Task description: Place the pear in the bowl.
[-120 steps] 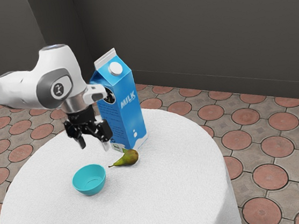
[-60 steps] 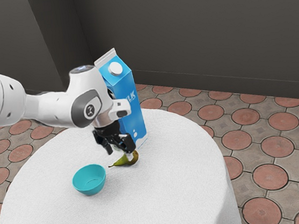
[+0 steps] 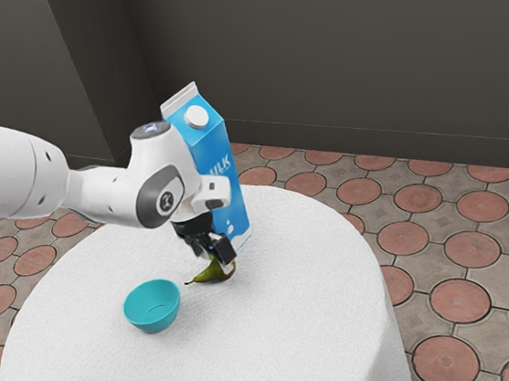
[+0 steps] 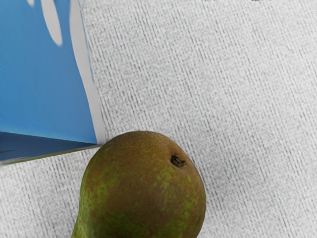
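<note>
"Lying on its side on the white-covered table [image 3: 298,333], the pear [image 3: 208,274] is outside the bowl [image 3: 152,307], right?"

"Yes, near the bowl but apart from it, with its thin dark stem [image 3: 189,281] toward the exterior view's left, on the bowl's side."

"What does its skin look like?"

"Russet brown over the round end, speckled with green, and greener toward the neck. The wrist view shows a small, dark, puckered pit [image 4: 177,160] in that end."

"And the gripper [image 3: 215,255]?"

"Down at the pear, over its thick part. Whether it stands apart, together or clamped on the fruit, I cannot tell."

"Anything to read?"

"On the tall blue carton [image 3: 226,203], just beside the pear, white capitals end in ILK. The arm [image 3: 107,191] covers part of the letter before them. There's a round white cap [image 3: 196,117] above, and white splash shapes run along the carton's lower part."

"Any brand on the arm?"

"A small pale mark [image 3: 166,201] on a dark grey panel, too small to make out. The bowl is plain turquoise, with no writing that I can see."
</note>
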